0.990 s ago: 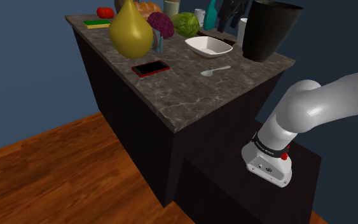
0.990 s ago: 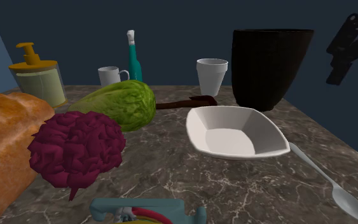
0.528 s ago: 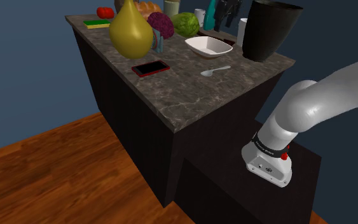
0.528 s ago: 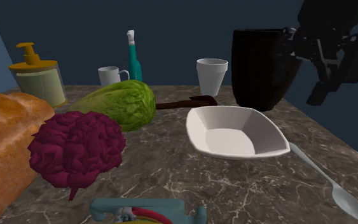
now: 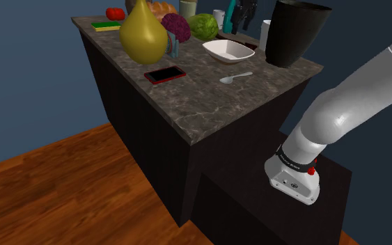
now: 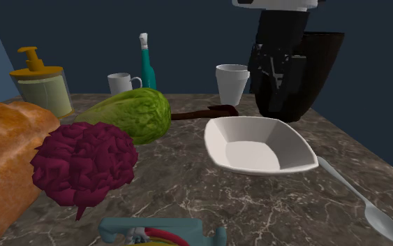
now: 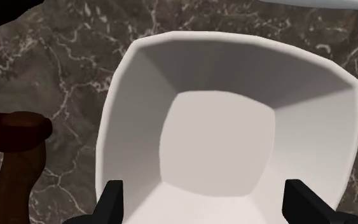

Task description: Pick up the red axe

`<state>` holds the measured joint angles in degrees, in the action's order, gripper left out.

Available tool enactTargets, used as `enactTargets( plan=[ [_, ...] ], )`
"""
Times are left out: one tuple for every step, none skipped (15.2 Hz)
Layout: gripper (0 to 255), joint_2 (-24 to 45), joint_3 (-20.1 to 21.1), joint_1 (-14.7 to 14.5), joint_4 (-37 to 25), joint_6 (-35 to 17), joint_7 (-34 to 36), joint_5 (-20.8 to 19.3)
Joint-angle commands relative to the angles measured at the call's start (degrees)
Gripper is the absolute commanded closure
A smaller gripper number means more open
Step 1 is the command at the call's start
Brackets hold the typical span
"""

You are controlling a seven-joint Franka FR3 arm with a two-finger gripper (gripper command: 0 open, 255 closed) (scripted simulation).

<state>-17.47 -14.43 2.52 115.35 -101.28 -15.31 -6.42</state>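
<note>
The axe (image 6: pixel 202 113) reads dark reddish-brown and lies flat on the marbled desk (image 6: pixel 188 196). In the second exterior view it sits just behind the white bowl's (image 6: pixel 257 147) far corner, its head towards the white cup (image 6: pixel 232 84) and its handle running off towards the green leafy head (image 6: pixel 135 115). That end of the handle is hidden behind the greens. In the wrist view the axe (image 7: pixel 12 172) lies beside the bowl (image 7: pixel 222 127) with a strip of bare marble between them, and the frame edge cuts its handle off

Around it the room is tight. The cup stands close behind the head, the black bin (image 6: pixel 324 70) is near on the second exterior view's right, and the bowl's rim is near in front. The bare strip along the bowl is the open ground nearest the axe. A spoon (image 6: pixel 355 196) lies on the bowl's other side, near the desk edge there

The pincer (image 7: pixel 206 194) hangs over the bowl, fingers (image 7: pixel 112 198) standing apart with nothing clasped, and the axe is outside them, off to one side. In the second exterior view the black hand merges with the black bin behind it, so its outline is hard to follow

In the shoulder view the back corner of the desk (image 5: pixel 208 104) is crowded, and the front half is barer, with a red-edged phone (image 5: pixel 164 74) there
</note>
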Motion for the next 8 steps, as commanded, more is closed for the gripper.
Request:
enactTargets(
  plan=[
    [0, 4.3, -1.6, 0.4, -3.6, -0.2, -2.4, 0.4],
    [0, 6.5, -2.3, 0.6, -5.3, -0.3, -3.6, 0.8],
    [0, 8.7, -3.0, 0.9, -7.1, -0.3, -4.8, 1.1],
    [0, 10.9, -3.7, 1.2, -9.0, -0.4, -5.9, 1.6],
    [0, 13.2, -4.3, 1.6, -11.0, -0.3, -7.1, 2.1],
    [0, 15.5, -4.9, 2.0, -13.1, -0.2, -8.3, 2.7],
    [0, 17.8, -5.5, 2.4, -15.3, 0.0, -9.5, 3.3],
    [0, 20.2, -6.0, 2.9, -17.5, 0.3, -10.7, 3.9]
  ],
)
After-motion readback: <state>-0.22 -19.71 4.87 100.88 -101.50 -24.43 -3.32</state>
